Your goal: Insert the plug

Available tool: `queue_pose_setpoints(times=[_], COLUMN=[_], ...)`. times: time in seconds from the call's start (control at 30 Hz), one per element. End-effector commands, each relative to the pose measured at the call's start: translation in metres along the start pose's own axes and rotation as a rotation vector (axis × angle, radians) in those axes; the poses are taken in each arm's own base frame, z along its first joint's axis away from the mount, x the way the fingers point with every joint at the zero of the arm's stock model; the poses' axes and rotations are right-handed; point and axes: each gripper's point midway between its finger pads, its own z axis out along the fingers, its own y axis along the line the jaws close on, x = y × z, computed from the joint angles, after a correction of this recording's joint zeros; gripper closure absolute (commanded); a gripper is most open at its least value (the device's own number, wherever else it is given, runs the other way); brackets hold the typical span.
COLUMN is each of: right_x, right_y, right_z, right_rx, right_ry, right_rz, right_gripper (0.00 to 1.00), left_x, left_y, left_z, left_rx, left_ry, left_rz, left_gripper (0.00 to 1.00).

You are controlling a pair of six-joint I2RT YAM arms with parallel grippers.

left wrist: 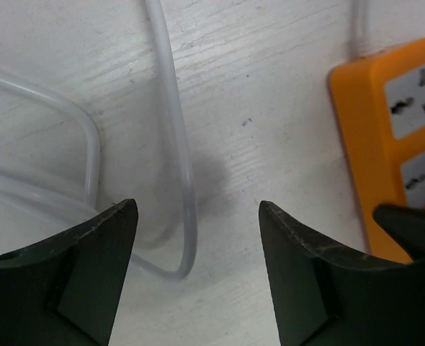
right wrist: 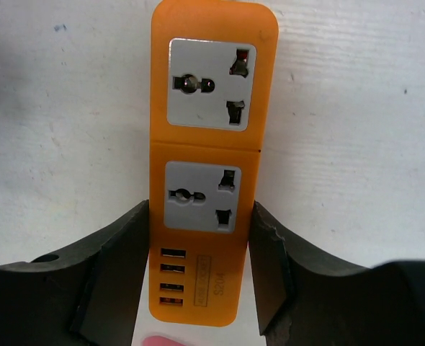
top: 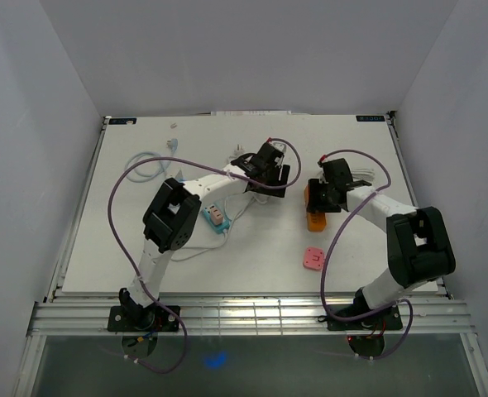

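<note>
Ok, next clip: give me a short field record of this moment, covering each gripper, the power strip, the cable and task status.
left gripper: open, above a loop of white cable, holding nothing
right gripper: shut on orange power strip, fingers at its USB end
sockets: both empty
other items: blue socket block, pink piece
task status: plug not yet inserted

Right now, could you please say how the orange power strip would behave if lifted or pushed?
The power strip looks like rigid plastic, so it should move as one piece. Lying flat, it seems unlikely to roll or tip. Its smooth sides might slip between the jaws of the right gripper.
</note>
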Motion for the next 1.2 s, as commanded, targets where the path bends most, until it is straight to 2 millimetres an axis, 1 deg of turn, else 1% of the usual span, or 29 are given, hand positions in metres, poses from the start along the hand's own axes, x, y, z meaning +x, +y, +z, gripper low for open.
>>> queue_pose_setpoints(times=[0.0,0.03,0.07,0.1,0.13,0.2,0.23,0.27,0.3,0.33,0.37,0.4,0.43,0.47,0.5,0.53,0.57,0.6,0.63,0.67,0.7,0.77,0.83,0.9,0.93,1.0,1.1,1.13,1.17], right_x=[-0.003,-0.003,-0.002,0.0,0.001,0.004,0.01,0.01,0.013,0.018,0.02,0.022,0.027,0.031,0.035,0.039,0.042,0.045,0.05,0.052,0.055,0.055,0.05,0.045,0.046,0.047,0.042,0.039,0.041], right_y=[0.0,-0.001,0.001,0.001,0.002,0.008,0.008,0.011,0.013,0.018,0.021,0.024,0.031,0.034,0.038,0.047,0.052,0.058,0.069,0.074,0.08,0.083,0.085,0.088,0.087,0.084,0.08,0.08,0.074], right_z=[-0.017,-0.019,-0.022,-0.024,-0.025,-0.03,-0.03,-0.034,-0.035,-0.036,-0.038,-0.038,-0.039,-0.038,-0.038,-0.038,-0.038,-0.038,-0.039,-0.04,-0.04,-0.041,-0.042,-0.044,-0.042,-0.042,-0.051,-0.058,-0.061], right_rx=[-0.016,-0.017,-0.025,-0.029,-0.034,-0.073,-0.077,-0.098,-0.112,-0.137,-0.148,-0.156,-0.168,-0.167,-0.173,-0.19,-0.199,-0.206,-0.221,-0.225,-0.23,-0.232,-0.238,-0.241,-0.23,-0.215,-0.191,-0.19,-0.162], right_ry=[-0.046,-0.049,-0.052,-0.048,-0.049,-0.051,-0.043,-0.049,-0.046,-0.035,-0.04,-0.039,-0.03,-0.022,-0.016,-0.009,-0.002,0.005,0.011,0.015,0.018,0.018,0.009,0.007,0.014,0.026,0.001,-0.018,-0.009], right_rz=[0.013,0.015,0.015,0.015,0.013,0.008,0.006,0.003,-0.002,-0.009,-0.016,-0.024,-0.045,-0.054,-0.062,-0.081,-0.087,-0.097,-0.118,-0.127,-0.141,-0.131,-0.131,-0.134,-0.135,-0.14,-0.129,-0.125,-0.114], right_gripper=[0.73,0.73,0.73,0.73,0.73,0.77,0.77,0.78,0.78,0.79,0.79,0.79,0.79,0.79,0.79,0.79,0.79,0.79,0.79,0.79,0.78,0.75,0.72,0.61,0.49,0.32,0.23,0.18,0.17], left_x=[-0.005,-0.005,0.002,0.003,0.005,0.008,0.008,0.01,0.006,0.001,0.009,0.007,-0.002,0.003,0.005,-0.001,0.002,0.009,0.009,0.006,0.007,0.0,-0.006,-0.015,-0.017,-0.026,-0.035,-0.039,-0.043], left_y=[0.006,0.006,0.011,0.017,0.023,0.045,0.056,0.078,0.087,0.111,0.127,0.138,0.157,0.172,0.181,0.195,0.201,0.206,0.212,0.212,0.212,0.208,0.198,0.189,0.182,0.174,0.162,0.157,0.154], left_z=[0.007,0.01,0.018,0.021,0.023,0.027,0.026,0.026,0.02,0.015,0.011,0.006,-0.006,-0.012,-0.017,-0.027,-0.031,-0.033,-0.036,-0.041,-0.043,-0.049,-0.052,-0.06,-0.062,-0.073,-0.085,-0.093,-0.098], left_rx=[-0.029,-0.035,-0.053,-0.084,-0.104,-0.155,-0.18,-0.212,-0.221,-0.262,-0.294,-0.317,-0.353,-0.4,-0.417,-0.432,-0.436,-0.439,-0.444,-0.436,-0.435,-0.413,-0.365,-0.323,-0.292,-0.267,-0.228,-0.211,-0.202], left_ry=[0.009,0.016,0.037,0.039,0.051,0.066,0.071,0.084,0.077,0.063,0.077,0.067,0.043,0.047,0.046,0.029,0.032,0.047,0.045,0.035,0.035,0.02,0.012,-0.008,-0.009,-0.034,-0.055,-0.062,-0.071], left_rz=[0.023,0.019,0.012,0.005,-0.004,-0.044,-0.061,-0.094,-0.111,-0.146,-0.159,-0.171,-0.2,-0.214,-0.234,-0.265,-0.284,-0.3,-0.32,-0.326,-0.327,-0.328,-0.333,-0.336,-0.332,-0.321,-0.308,-0.305,-0.304], left_gripper=[0.22,0.27,0.31,0.34,0.42,0.55,0.59,0.69,0.75,0.77,0.78,0.78,0.78,0.77,0.76,0.74,0.71,0.56,0.47,0.41,0.29,0.22,0.16,0.11,0.03,0.02,0.02,0.02,0.02])
